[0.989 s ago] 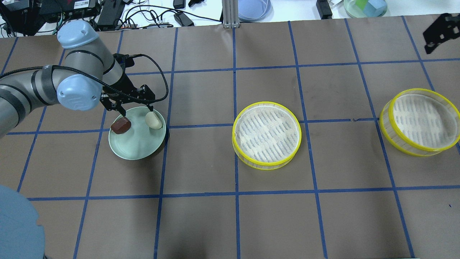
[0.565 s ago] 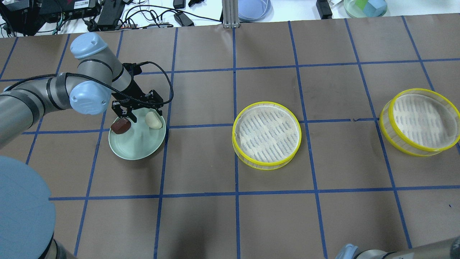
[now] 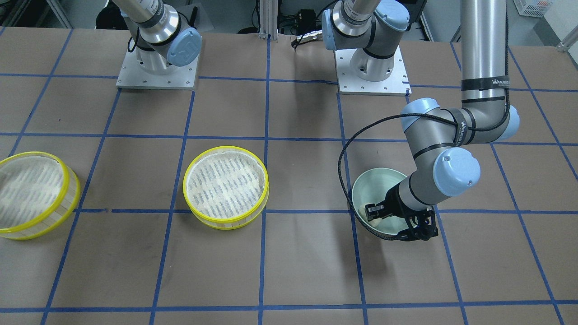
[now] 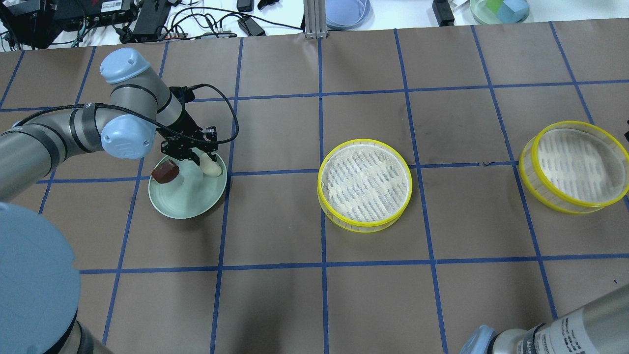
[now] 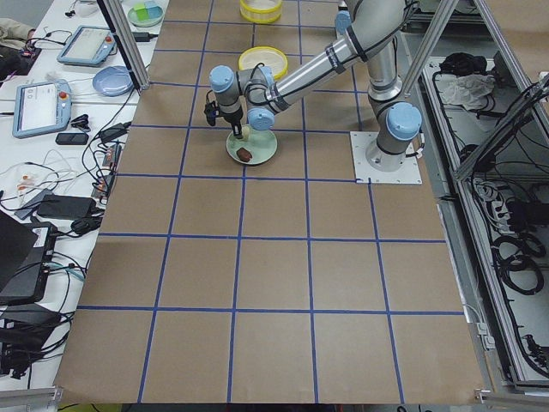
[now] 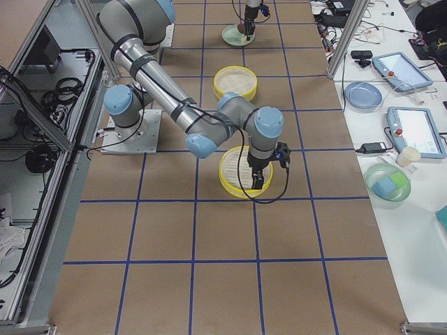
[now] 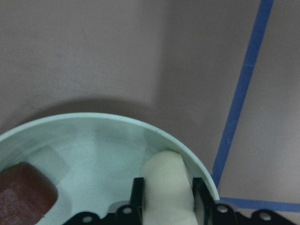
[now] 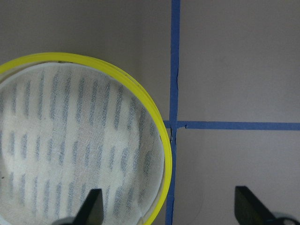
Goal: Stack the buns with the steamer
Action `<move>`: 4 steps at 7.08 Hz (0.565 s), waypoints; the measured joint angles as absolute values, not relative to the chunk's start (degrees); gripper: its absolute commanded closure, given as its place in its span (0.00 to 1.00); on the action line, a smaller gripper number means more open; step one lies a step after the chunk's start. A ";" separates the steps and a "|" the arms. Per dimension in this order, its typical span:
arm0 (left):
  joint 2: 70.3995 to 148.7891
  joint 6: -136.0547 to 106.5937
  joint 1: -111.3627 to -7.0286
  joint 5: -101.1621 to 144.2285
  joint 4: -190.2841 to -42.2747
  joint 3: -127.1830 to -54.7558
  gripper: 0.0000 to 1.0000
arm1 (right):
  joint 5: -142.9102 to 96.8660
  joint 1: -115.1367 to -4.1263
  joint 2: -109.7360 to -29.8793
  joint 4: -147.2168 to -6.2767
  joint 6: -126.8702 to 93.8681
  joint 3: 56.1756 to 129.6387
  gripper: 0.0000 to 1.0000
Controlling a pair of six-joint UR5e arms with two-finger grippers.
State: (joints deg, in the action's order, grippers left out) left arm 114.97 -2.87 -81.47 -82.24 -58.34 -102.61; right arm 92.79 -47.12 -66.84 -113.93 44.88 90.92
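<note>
The pale cream bun [image 4: 212, 168] and the dark reddish-brown bun [image 4: 165, 172] lie in the mint-green plate [image 4: 186, 204]. My left gripper [image 4: 206, 160] reaches down into the plate and is closing on the cream bun. In the left wrist view the cream bun [image 7: 166, 161] sits between the two fingers, with the brown bun [image 7: 23, 197] at lower left. Two yellow-rimmed steamer trays are empty, one in the middle [image 4: 364, 184] and one at the right [image 4: 575, 164]. My right gripper [image 8: 168, 197] is open above the edge of the right steamer [image 8: 70, 150].
Blue tape lines grid the brown table. Cables, tablets and bowls lie beyond the far edge [image 4: 196, 19]. The right arm's forearm [image 4: 565, 329] crosses the near right corner. The arm bases [image 3: 370, 67] stand at the robot's side.
My left gripper has moved right from beside the brown bun to the cream bun and narrowed around it. The right arm has come into the overhead view's bottom right.
</note>
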 measured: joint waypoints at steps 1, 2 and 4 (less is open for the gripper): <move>114.93 -3.26 -81.46 -82.20 -58.15 -102.49 1.00 | 92.75 -47.06 -64.83 -115.63 45.65 91.06 0.13; 114.65 -3.49 -81.45 -82.23 -58.06 -102.33 1.00 | 92.71 -47.04 -62.78 -117.46 46.56 91.13 0.26; 112.26 -5.43 -82.43 -82.65 -58.48 -101.02 1.00 | 92.65 -47.02 -60.98 -118.97 47.12 91.34 0.55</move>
State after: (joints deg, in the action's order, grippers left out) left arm 112.26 -5.43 -82.43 -82.65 -58.48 -101.02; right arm 92.65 -47.02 -60.98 -118.97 47.12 91.34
